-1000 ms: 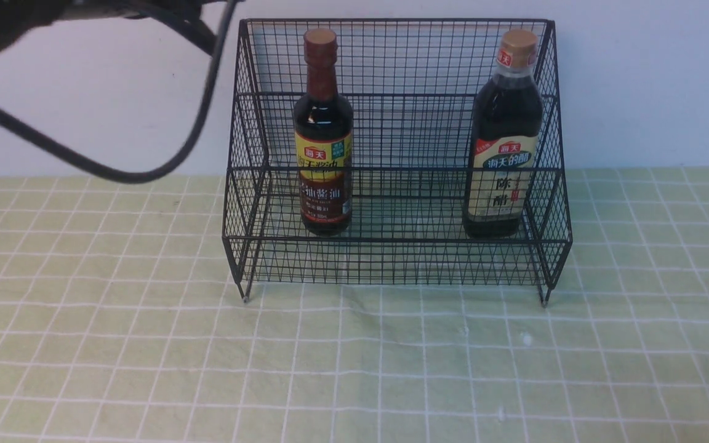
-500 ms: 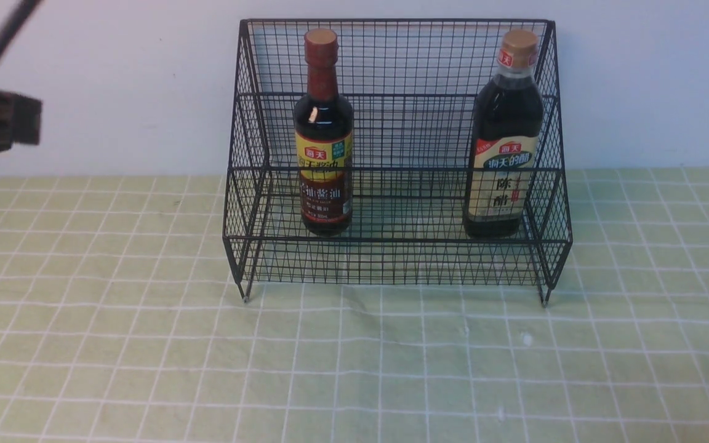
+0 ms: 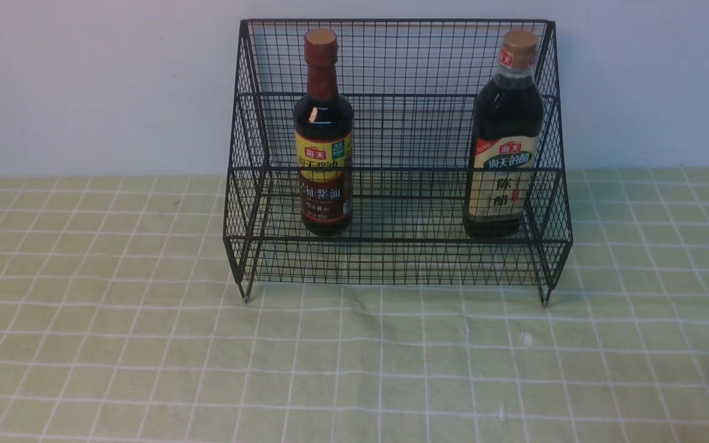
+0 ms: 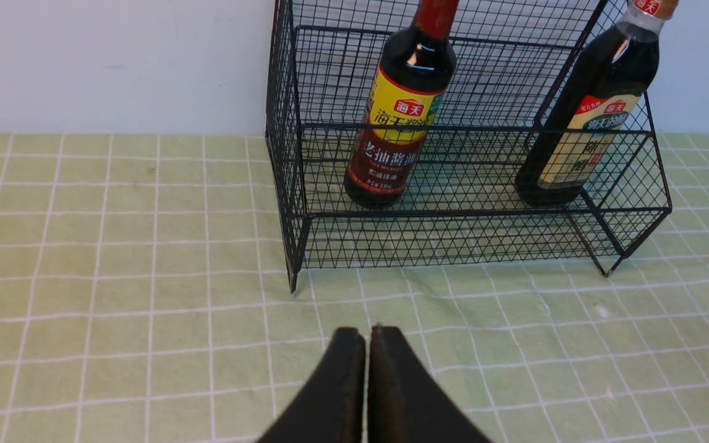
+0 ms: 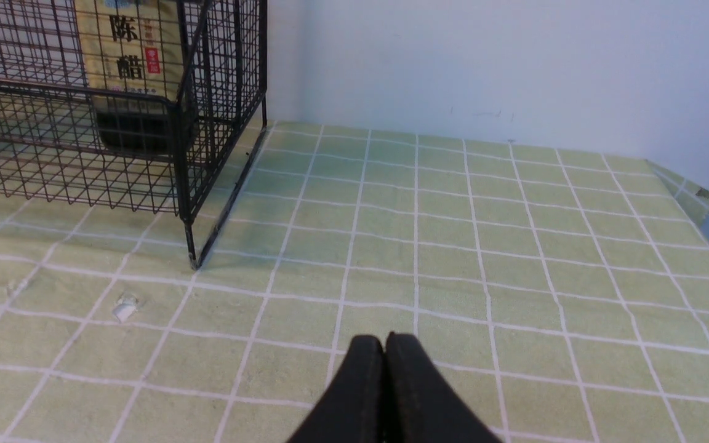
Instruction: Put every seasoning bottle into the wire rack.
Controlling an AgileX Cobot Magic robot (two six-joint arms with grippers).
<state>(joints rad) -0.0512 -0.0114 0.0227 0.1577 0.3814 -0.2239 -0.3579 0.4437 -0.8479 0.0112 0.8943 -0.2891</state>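
Front view: both bottles stand upright inside the wire rack (image 3: 397,154), slim bottle (image 3: 323,132) left, wider bottle (image 3: 503,135) right, on a green checked tablecloth (image 3: 145,357) against a pale wall (image 3: 84,80). Left wrist view: left gripper (image 4: 367,335) pinched closed, empty. Right wrist view: right gripper (image 5: 384,343) closed too, small white crumbs (image 5: 125,306) nearby.
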